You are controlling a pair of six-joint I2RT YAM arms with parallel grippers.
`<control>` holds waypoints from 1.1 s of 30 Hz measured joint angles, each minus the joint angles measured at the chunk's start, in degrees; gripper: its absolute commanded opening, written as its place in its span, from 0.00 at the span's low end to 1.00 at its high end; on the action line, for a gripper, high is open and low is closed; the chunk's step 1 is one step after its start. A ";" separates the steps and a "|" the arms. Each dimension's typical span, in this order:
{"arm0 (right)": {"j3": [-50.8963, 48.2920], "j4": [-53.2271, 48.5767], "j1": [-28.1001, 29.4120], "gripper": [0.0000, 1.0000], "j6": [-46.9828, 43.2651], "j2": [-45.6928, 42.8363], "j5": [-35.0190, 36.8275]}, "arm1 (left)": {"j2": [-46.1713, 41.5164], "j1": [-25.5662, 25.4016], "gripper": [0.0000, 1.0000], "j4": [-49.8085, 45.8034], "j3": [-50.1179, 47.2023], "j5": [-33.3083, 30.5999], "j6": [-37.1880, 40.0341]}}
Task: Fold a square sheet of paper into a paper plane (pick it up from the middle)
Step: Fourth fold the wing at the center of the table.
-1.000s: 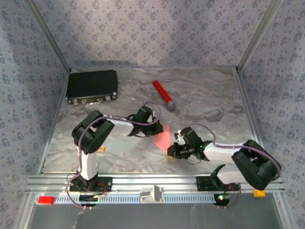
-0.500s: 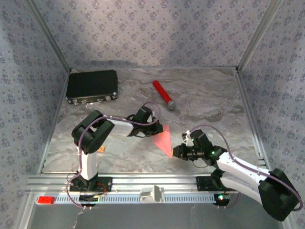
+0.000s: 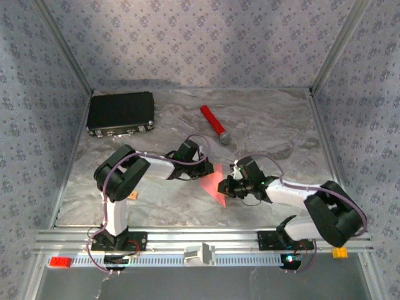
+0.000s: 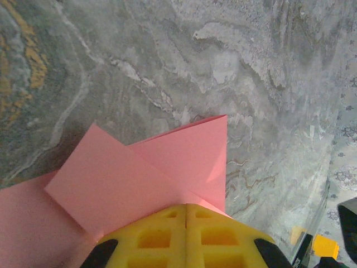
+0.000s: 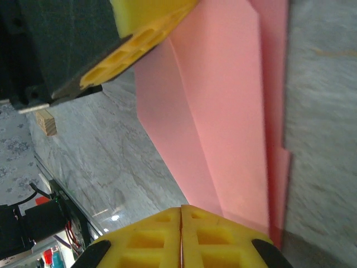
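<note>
Right wrist: closed right hand (image 5: 181, 211) sits on the pink paper (image 5: 223, 111).

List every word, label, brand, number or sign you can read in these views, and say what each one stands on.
There is no readable text in any view.
black case: pale marks along its front edge, too small to read.
sheet of paper: plain pink, no print.
red cylinder: no label to be made out.
</note>
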 measured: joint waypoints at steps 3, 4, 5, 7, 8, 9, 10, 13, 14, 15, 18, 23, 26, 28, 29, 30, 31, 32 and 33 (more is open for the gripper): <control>0.59 1.25 0.13 0.10 0.02 2.62 0.02 | 0.00 0.00 0.00 0.04 0.00 0.02 0.00; 0.50 1.25 0.13 0.08 -0.20 3.39 0.11 | 0.00 0.00 0.00 0.04 0.00 0.02 0.00; 0.28 1.22 0.11 0.06 -0.46 4.07 0.20 | 0.00 0.00 0.00 0.07 0.00 0.04 0.02; -1.25 2.58 -0.13 0.04 -0.81 4.92 -0.02 | 0.00 0.04 0.00 0.00 0.04 0.11 0.11; -1.86 3.69 -0.28 0.03 -0.83 4.76 -0.15 | 0.00 0.04 0.00 -0.04 0.09 0.20 0.20; -2.80 5.11 -0.37 0.03 -0.76 4.55 -0.22 | 0.00 0.11 0.00 -0.09 0.11 0.26 0.24; -3.65 6.49 -0.44 0.02 -0.79 4.28 -0.22 | 0.00 0.15 0.00 -0.26 0.17 0.44 0.26; -4.94 8.28 -0.79 0.01 -0.79 3.58 -0.22 | -0.09 0.26 0.03 -1.29 0.66 0.94 0.79; -5.05 8.35 -0.81 0.01 -0.79 3.45 -0.33 | -0.20 0.26 0.04 -1.88 0.83 0.85 0.98; -5.14 8.35 -0.98 0.01 -0.81 3.32 -0.44 | -0.46 0.39 0.04 -2.49 1.01 0.68 1.33; -5.18 8.17 -1.07 0.01 -0.83 3.28 -0.59 | -1.88 0.79 0.00 -4.09 1.25 0.22 2.01; -5.20 7.76 -1.40 0.01 -0.85 3.04 -0.81 | -4.92 0.48 0.00 -4.72 1.25 0.31 2.73; -5.38 7.15 -1.53 0.01 -0.85 2.51 -0.79 | -5.20 -0.63 0.00 -4.59 1.25 0.55 2.82; -5.42 6.64 -1.66 0.01 -0.85 2.21 -0.79 | -4.98 -1.55 0.00 -4.68 1.25 1.07 2.82; -5.49 6.54 -1.70 0.01 -0.85 2.10 -0.79 | -4.59 -1.90 0.00 -4.50 1.25 1.18 2.82; -5.55 6.43 -1.73 0.01 -0.85 1.97 -0.79 | -4.20 -2.14 0.00 -4.39 1.25 1.18 2.82; -5.62 6.38 -1.79 0.01 -0.85 1.88 -0.81 | -3.43 -2.36 0.00 -4.35 1.25 1.16 2.80; -5.66 6.29 -1.84 0.01 -0.85 1.79 -0.81 | -2.60 -2.38 0.00 -4.26 1.22 1.14 2.78; -5.66 6.21 -1.84 0.01 -0.87 1.75 -0.81 | -1.79 -2.36 0.00 -3.76 0.92 1.09 2.73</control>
